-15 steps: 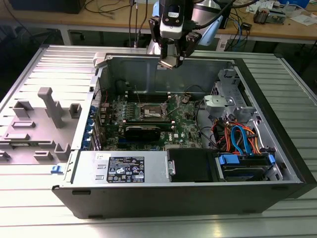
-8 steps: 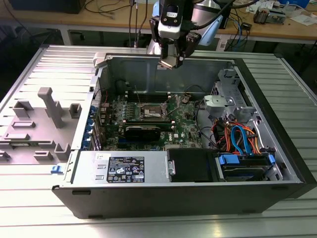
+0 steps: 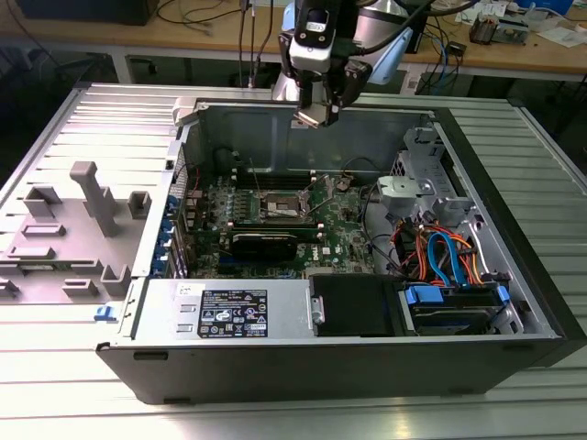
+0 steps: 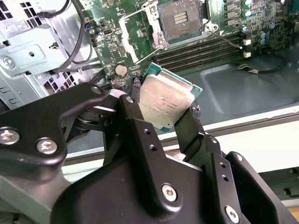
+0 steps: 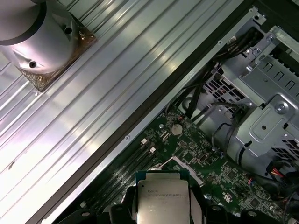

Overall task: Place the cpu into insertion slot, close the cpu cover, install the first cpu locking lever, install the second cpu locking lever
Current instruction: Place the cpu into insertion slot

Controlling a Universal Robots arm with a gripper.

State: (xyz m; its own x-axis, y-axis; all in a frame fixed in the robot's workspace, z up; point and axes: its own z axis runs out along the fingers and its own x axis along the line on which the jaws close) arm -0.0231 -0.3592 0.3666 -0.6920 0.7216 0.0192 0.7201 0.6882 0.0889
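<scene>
A ribbed metal table (image 3: 55,128) carries one open computer case (image 3: 321,371), lying on its side. A wooden bench (image 3: 211,37) strewn with cables runs behind it. One grey plastic fixture (image 3: 83,229) lies on the table at the exterior view's left.

The gripper (image 3: 316,115) hangs above the case's rear wall. In the second wrist view its two black fingers (image 4: 133,121) are closed on opposite edges of the cpu (image 4: 163,105), open no wider than the chip. The cpu is tilted, held in the air well above the board.

The slot (image 4: 181,17) is bare, and the cover (image 4: 127,35) seems swung up beside it, though its outline is hard to follow. One thin wire lever (image 4: 224,38) stands loose by the memory slots (image 4: 201,51), and one coin cell (image 4: 121,70) sits near the cover.

The first wrist view adds the table's ribs, a silver cylinder (image 5: 32,32) on a square plate, and the drive cage (image 5: 261,116). The exterior view alone shows the labelled power supply (image 3: 229,312).
</scene>
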